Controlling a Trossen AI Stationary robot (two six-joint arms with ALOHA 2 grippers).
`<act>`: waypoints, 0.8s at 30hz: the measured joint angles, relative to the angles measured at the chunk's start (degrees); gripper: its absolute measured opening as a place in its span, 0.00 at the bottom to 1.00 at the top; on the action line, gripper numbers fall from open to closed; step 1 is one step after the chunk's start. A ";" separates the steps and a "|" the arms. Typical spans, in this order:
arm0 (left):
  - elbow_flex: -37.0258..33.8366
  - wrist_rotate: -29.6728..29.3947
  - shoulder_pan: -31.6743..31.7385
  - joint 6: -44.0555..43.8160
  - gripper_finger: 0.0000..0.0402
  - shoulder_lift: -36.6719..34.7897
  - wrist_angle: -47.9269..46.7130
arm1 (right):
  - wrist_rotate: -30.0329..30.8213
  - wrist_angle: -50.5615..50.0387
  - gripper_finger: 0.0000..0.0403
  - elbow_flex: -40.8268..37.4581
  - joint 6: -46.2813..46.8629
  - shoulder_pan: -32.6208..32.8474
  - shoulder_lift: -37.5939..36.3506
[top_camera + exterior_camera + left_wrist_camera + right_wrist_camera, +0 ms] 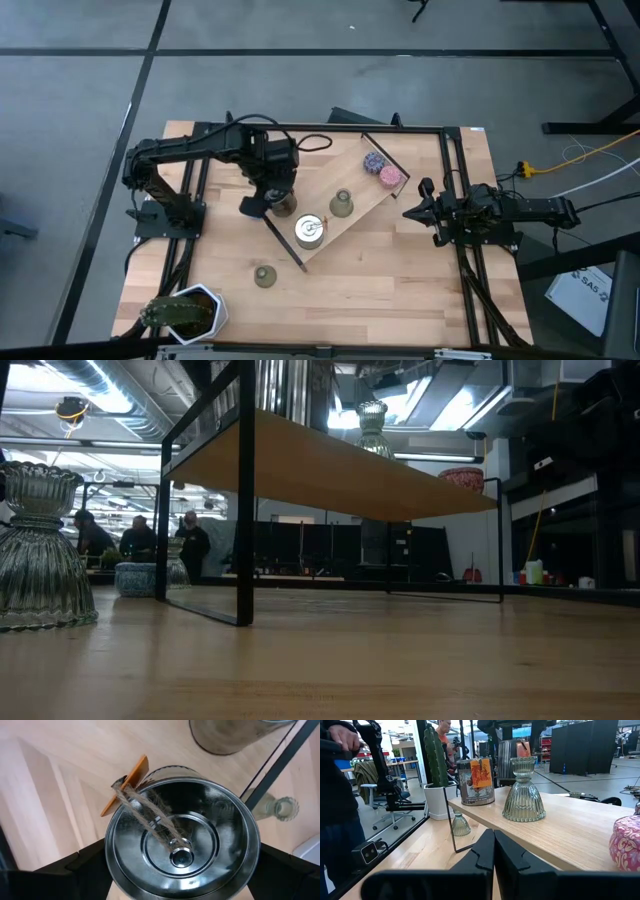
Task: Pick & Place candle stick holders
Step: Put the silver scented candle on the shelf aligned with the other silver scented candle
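The wooden table (400, 290) carries a raised wooden shelf (345, 180) on a thin black frame. A potted cactus (180, 312) stands at the table's near left corner. The left gripper (280, 200) is at the shelf's left end, its fingers (65, 870) spread wide on both sides of a silver tin (182, 845), which has a twine and an orange tag. A second tin (311, 231) stands on the shelf. The right gripper (412, 212) waits at the right side, fingers pressed together, holding nothing. One candle stick holder (341, 204) stands upright on the shelf, another (264, 276) on the table beside the cactus. Two round patterned containers lie at the shelf's far end.
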 joint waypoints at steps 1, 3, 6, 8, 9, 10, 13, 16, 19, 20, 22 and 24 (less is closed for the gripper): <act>0.00 -0.01 -0.16 -0.73 0.89 0.00 -0.01 | 0.00 -0.01 0.02 0.00 0.00 0.02 0.00; 0.00 -0.05 -0.21 -1.79 0.89 0.00 0.03 | 0.00 0.00 0.02 0.00 0.00 0.02 0.00; 0.00 -0.05 -0.28 -3.70 0.89 0.02 0.23 | 0.00 -0.01 0.02 0.00 0.00 0.00 0.00; 0.00 -0.10 -0.53 -3.77 0.89 0.39 0.23 | 0.00 0.00 0.02 0.00 0.00 0.00 0.00; 0.00 -0.19 -0.68 -3.79 0.89 0.68 0.26 | 0.00 0.00 0.02 0.00 0.00 0.02 0.00; 0.00 -0.20 -0.86 -3.82 0.89 1.01 0.31 | 0.00 -0.01 0.02 0.00 0.00 0.01 0.00; -0.02 -0.16 -1.54 -3.90 0.89 1.65 0.28 | 0.00 -0.02 0.02 0.00 0.00 0.00 0.00; -0.02 -0.18 -2.40 -3.90 0.89 2.03 0.27 | 0.00 -0.02 0.02 0.00 0.00 0.01 0.00; -0.02 -0.18 -3.29 -3.97 0.89 2.01 0.24 | 0.00 -0.02 0.02 0.00 0.00 0.01 0.00; -0.02 -0.21 -3.58 -4.12 0.89 2.01 0.25 | 0.00 0.00 0.02 0.00 0.00 0.02 0.00; -0.02 -0.30 -4.07 -5.06 0.89 2.01 0.25 | 0.00 -0.02 0.02 0.00 0.00 0.02 0.00; -0.02 -0.44 -4.47 -5.50 0.89 1.99 0.25 | 0.00 0.00 0.02 0.00 0.00 0.02 0.00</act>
